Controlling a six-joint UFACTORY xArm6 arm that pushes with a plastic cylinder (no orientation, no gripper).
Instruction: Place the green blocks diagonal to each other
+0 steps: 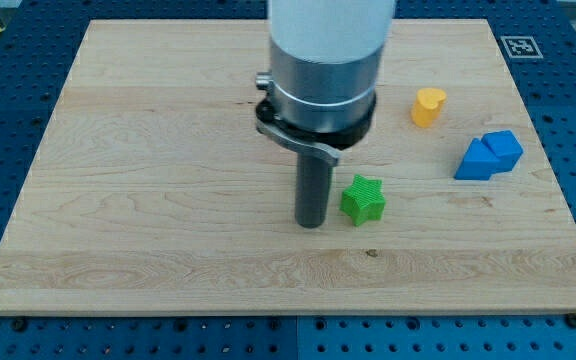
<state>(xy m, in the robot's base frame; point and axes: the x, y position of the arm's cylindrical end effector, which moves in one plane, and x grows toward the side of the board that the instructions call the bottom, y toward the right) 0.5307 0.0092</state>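
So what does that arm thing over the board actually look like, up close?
A fat, pale grey-white cylinder comes down from the view's top, ending in a silvery metal ring over a black collar. From that hangs a straight dark rod; my tip is its blunt lower end. No cables or markings show.

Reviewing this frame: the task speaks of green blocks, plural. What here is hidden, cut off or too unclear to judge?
- Second green block: only one green star block shows in the camera view; another may sit behind the arm's wide body, or not be there.
- My tip stands close at the star's left; actual contact cannot be made out.
- Blue block: its exact shape is unclear, possibly two pieces.
- Yellow block: small, shape uncertain.
- Arm: cut off by the view's top.
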